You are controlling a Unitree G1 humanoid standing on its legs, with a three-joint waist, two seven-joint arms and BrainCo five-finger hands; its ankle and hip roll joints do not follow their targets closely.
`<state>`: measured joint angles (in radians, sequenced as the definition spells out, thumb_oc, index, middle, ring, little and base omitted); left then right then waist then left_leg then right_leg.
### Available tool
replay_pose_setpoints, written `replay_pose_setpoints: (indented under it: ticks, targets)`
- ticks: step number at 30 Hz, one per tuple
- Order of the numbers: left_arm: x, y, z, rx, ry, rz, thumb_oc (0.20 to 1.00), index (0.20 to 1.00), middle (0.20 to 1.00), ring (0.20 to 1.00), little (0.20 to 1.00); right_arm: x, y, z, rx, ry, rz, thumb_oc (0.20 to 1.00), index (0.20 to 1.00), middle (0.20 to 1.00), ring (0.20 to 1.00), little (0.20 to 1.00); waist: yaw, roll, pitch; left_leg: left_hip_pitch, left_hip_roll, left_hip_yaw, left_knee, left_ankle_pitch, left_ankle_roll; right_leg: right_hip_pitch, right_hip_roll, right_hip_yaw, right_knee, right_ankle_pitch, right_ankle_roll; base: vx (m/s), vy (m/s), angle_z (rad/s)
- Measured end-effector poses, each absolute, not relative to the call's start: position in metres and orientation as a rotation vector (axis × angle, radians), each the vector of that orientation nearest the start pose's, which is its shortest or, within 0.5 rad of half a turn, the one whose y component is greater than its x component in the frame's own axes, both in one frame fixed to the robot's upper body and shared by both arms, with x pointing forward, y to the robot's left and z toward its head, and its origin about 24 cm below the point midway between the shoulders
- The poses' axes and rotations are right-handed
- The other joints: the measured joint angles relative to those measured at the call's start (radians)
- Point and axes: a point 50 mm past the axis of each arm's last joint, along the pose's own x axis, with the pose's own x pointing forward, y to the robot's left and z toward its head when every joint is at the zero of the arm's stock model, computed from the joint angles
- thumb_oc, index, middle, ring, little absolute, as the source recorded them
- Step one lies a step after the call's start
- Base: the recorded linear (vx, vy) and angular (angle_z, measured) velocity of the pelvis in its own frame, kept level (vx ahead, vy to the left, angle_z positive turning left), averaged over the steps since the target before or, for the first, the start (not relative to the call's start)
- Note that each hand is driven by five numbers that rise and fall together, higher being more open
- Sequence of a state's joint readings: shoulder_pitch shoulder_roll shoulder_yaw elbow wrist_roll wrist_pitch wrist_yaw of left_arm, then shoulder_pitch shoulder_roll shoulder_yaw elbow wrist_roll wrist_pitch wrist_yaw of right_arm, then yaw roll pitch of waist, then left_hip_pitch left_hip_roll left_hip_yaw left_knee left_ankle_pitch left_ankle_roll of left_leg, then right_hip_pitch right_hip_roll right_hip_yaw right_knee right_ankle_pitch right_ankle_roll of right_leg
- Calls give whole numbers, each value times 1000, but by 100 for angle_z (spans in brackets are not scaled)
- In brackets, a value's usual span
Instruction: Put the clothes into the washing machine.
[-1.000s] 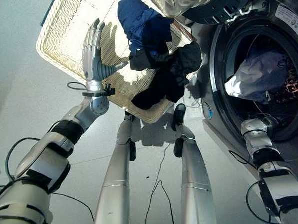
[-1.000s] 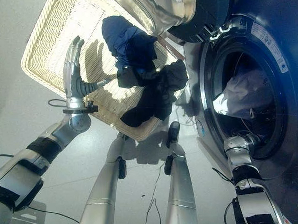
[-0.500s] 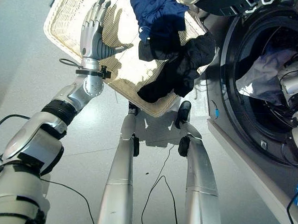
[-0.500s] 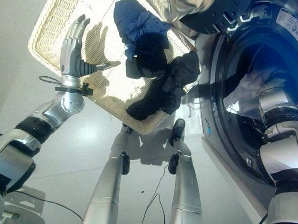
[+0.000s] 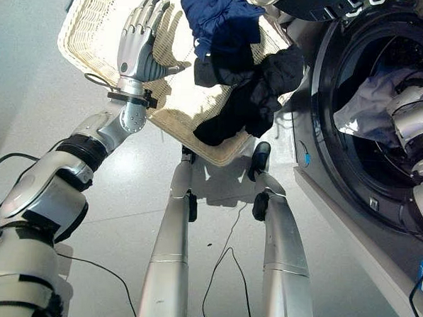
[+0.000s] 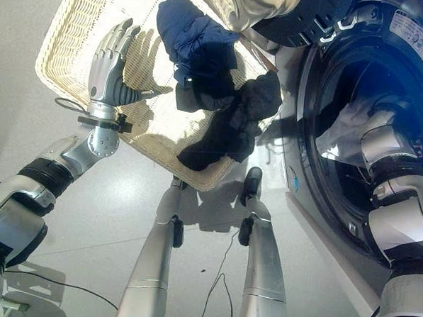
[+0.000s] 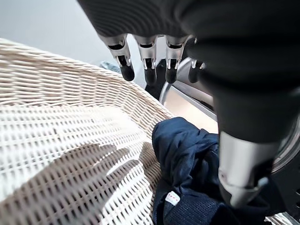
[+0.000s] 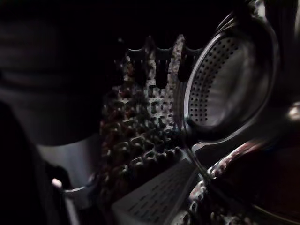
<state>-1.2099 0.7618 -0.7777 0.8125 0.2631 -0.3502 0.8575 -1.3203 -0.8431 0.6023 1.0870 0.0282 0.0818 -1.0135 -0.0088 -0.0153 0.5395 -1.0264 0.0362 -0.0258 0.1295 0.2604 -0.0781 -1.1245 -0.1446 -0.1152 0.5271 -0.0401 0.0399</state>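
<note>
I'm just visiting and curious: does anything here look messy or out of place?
One thing: a black garment spills over the wicker laundry basket's rim, hanging toward the floor. The navy garment lies inside. The left robot hand hovers open above the basket.

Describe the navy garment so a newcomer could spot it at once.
Start at the wicker basket on the floor beside the washing machine. At its end nearest the machine lies a crumpled navy garment. The black garment touching it drapes over the rim; only the navy one is blue.
</note>
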Motion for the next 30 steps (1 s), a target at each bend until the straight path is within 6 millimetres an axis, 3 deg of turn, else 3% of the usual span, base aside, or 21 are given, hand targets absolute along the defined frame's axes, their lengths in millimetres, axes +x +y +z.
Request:
replay_pose_setpoints:
  ticks: [5, 9, 14, 30]
  targets:
    - [378, 186, 290, 1117, -1047, 433, 1000, 1000, 1000, 1000, 1000, 366, -291, 309, -914, -605, -1134, 1000, 1000, 1000, 1000, 1000, -6, 0, 0, 0, -1, 19, -11, 2, 2, -17, 1, 17, 4, 0, 0, -11, 27, -4]
    - [379, 184, 288, 1118, -1039, 444, 1000, 1000, 1000, 1000, 1000, 372, -273, 285, -952, -585, -1002, 1000, 1000, 1000, 1000, 1000, -11, 0, 0, 0, 0, 26, -16, 2, 2, -24, 2, 23, 5, -2, 2, -5, 9, -2]
    - [380, 177, 285, 1093, -1043, 441, 1000, 1000, 1000, 1000, 1000, 379, -255, 271, -982, -579, -913, 1000, 1000, 1000, 1000, 1000, -31, 0, 0, 0, 0, 28, -16, 1, 2, -26, 2, 24, 6, -2, 3, -3, 13, -1]
    - [381, 171, 285, 1079, -1053, 457, 1000, 1000, 1000, 1000, 1000, 385, -238, 241, -1056, -543, -715, 1000, 1000, 1000, 1000, 1000, -31, 0, 0, 0, 3, 44, -17, 0, 0, -37, 6, 39, 12, -3, 3, 0, 2, 0]
